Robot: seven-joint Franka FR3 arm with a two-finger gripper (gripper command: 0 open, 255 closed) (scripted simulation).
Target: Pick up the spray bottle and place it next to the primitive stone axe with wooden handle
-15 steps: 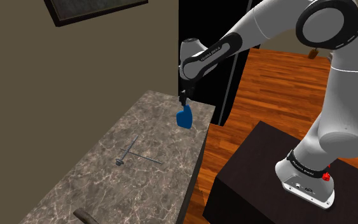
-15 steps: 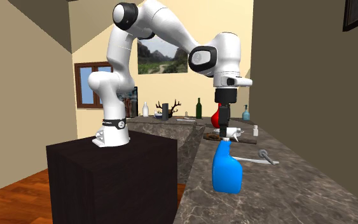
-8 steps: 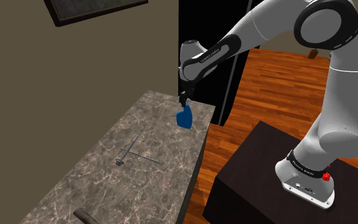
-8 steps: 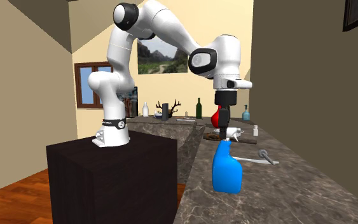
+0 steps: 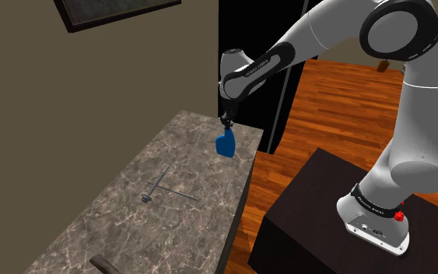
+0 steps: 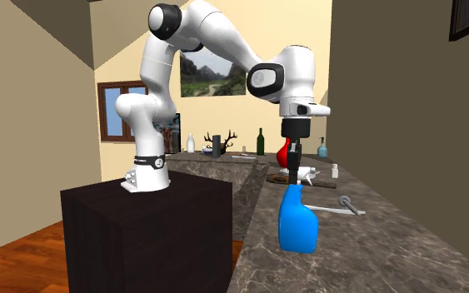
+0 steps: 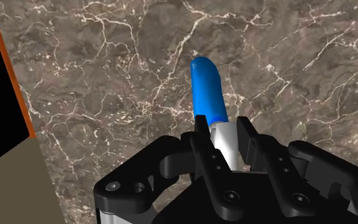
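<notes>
Wrist view: gripper (image 7: pixel 225 129) clamped on spray bottle (image 7: pixel 207 89) at its white head; bottle upright near counter (image 7: pixel 95 76) edge. Judged light, rigid, smooth-walled; neck hold adequate, body may swing.

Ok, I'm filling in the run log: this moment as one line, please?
phase: grasp | gripper: shut on spray bottle head | bottle: upright on marble counter | placement: not yet done

On counter (image 5: pixel 116 222) near edge: spray bottle (image 5: pixel 225 145), claw (image 5: pixel 226 124) atop.
</notes>
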